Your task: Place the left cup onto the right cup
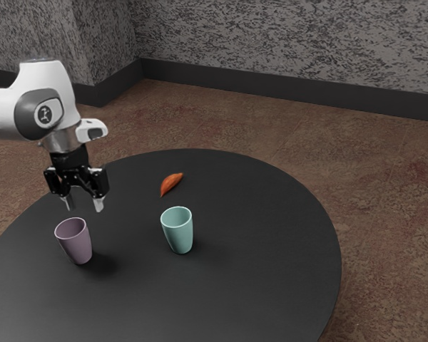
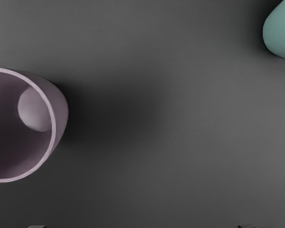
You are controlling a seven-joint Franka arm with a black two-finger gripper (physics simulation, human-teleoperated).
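Observation:
A mauve cup (image 1: 74,239) stands upright on the round black table (image 1: 257,249) toward the exterior view's left. A teal cup (image 1: 177,229) stands upright to its right, apart from it. My gripper (image 1: 83,205) hangs just above and slightly behind the mauve cup, fingers pointing down, open with nothing between them. In the wrist view the mauve cup (image 2: 23,124) shows its open mouth and hollow inside, and the teal cup (image 2: 280,31) sits at the far corner.
A small orange object (image 1: 170,183) lies on the table behind the teal cup. The table's edge curves round at the exterior view's right and back. Brown floor and grey walls lie beyond.

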